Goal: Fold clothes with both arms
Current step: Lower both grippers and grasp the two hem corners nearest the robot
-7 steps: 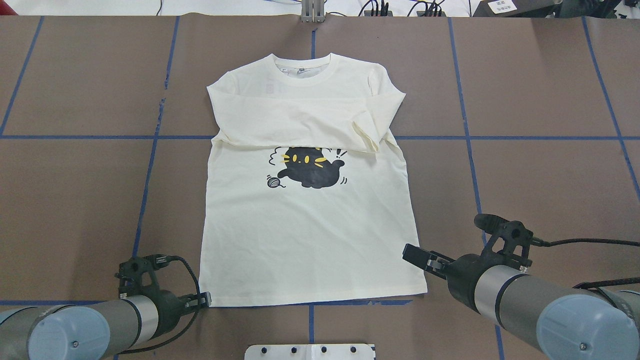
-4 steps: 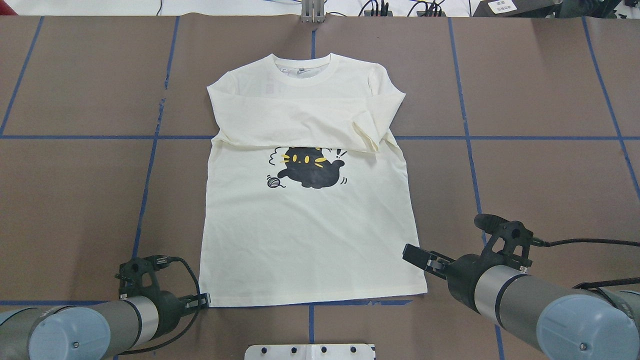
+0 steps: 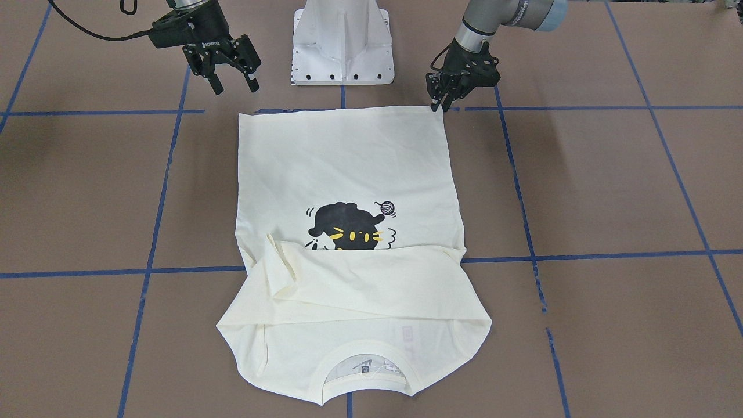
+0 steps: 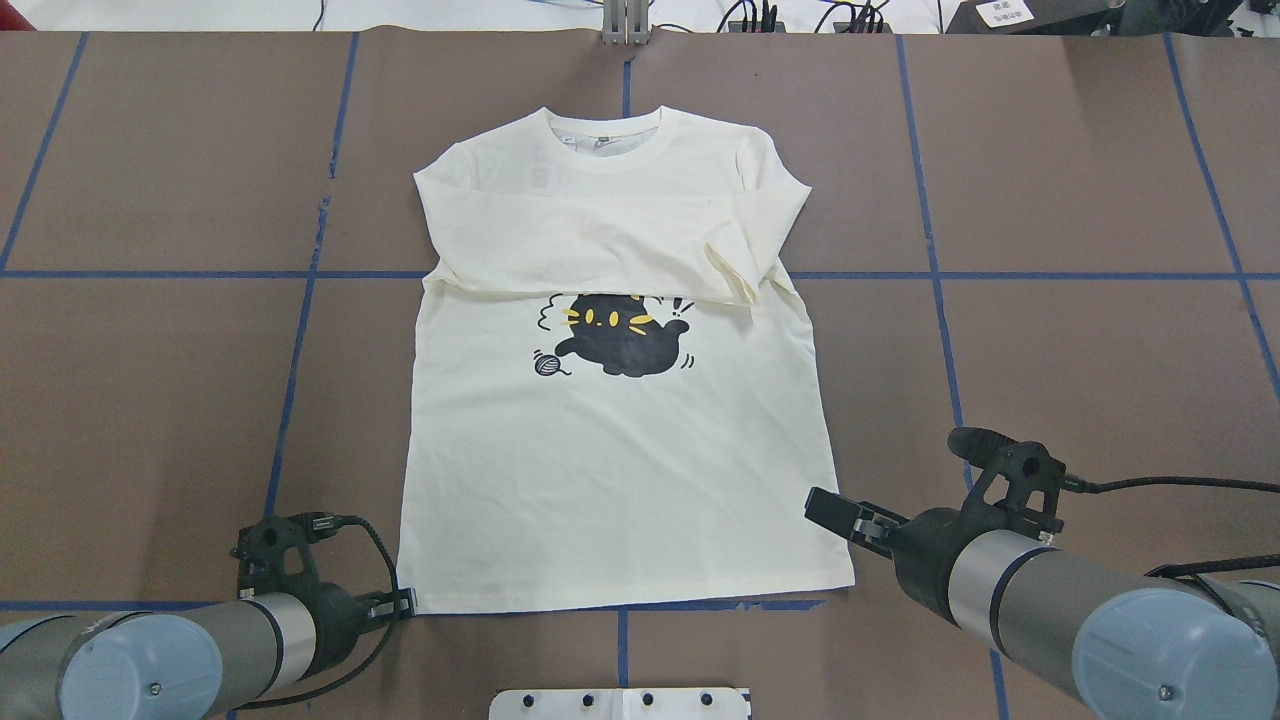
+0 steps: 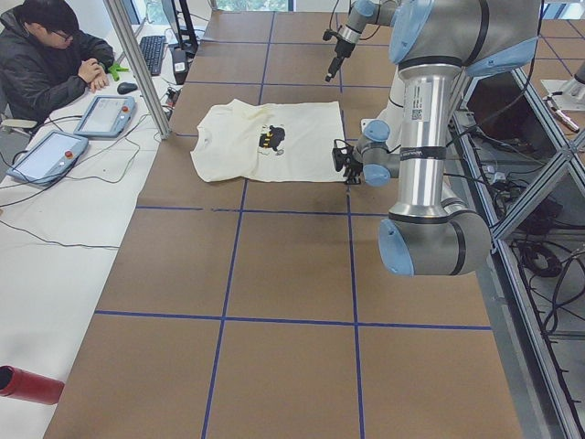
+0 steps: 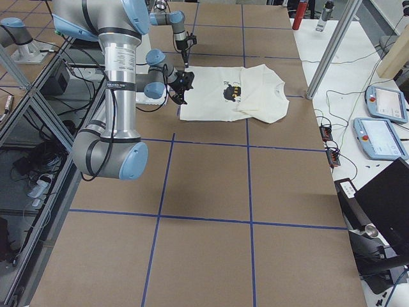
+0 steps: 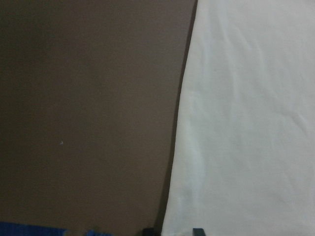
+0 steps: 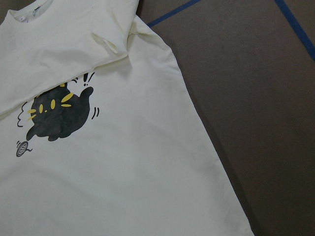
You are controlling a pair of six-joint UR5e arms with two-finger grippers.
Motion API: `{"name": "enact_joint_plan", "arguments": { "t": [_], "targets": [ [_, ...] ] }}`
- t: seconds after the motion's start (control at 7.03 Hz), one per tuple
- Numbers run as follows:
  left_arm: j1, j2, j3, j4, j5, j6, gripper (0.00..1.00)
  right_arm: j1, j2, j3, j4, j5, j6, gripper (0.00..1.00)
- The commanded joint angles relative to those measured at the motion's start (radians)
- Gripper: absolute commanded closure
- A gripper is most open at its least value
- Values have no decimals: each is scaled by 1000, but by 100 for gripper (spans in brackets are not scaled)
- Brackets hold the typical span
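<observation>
The cream shirt (image 4: 620, 470) lies flat with its black cat print up and both sleeves folded across the chest, collar away from me. My left gripper (image 4: 403, 603) is down at the hem's left corner (image 3: 436, 110). In the left wrist view its fingertips (image 7: 197, 231) stand a little apart, astride the shirt's edge (image 7: 246, 123). My right gripper (image 3: 235, 87) hangs open above the table, just off the hem's right corner, nothing between its fingers. The right wrist view shows the cat print (image 8: 59, 115) and the shirt's side edge.
The brown table (image 4: 1080, 350) carries a grid of blue tape lines. The white base mount (image 3: 342, 43) stands behind the hem. A person sits at a side bench (image 5: 55, 64) with tablets beyond the table's far edge.
My left gripper has shifted slightly back and toward the hem's corner. The right arm and the shirt have not moved.
</observation>
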Motion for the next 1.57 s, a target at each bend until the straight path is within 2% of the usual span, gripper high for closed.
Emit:
{"name": "enact_joint_plan", "arguments": {
  "t": [0.0,0.28,0.43,0.57,1.0,1.28,1.42],
  "targets": [
    [0,-1,-1,-2,0,1,100,-1,1,-1,0,0,-2,1],
    [0,2,-3,-2,3,2,100,-1,-3,-13,0,0,0,2],
    [-1,1,-15,-2,3,2,100,-1,-3,-21,0,2,6,7],
    [-1,-7,-23,-2,3,2,100,-9,-11,-36,0,0,88,16],
    [-11,-8,-69,-3,10,2,100,-76,-81,-54,2,-11,172,23],
    [-17,-2,-78,-2,65,2,100,-93,-74,-106,0,-20,181,26],
    [-17,-1,-78,-2,67,2,100,-98,-66,-120,0,-34,183,35]
  ]
}}
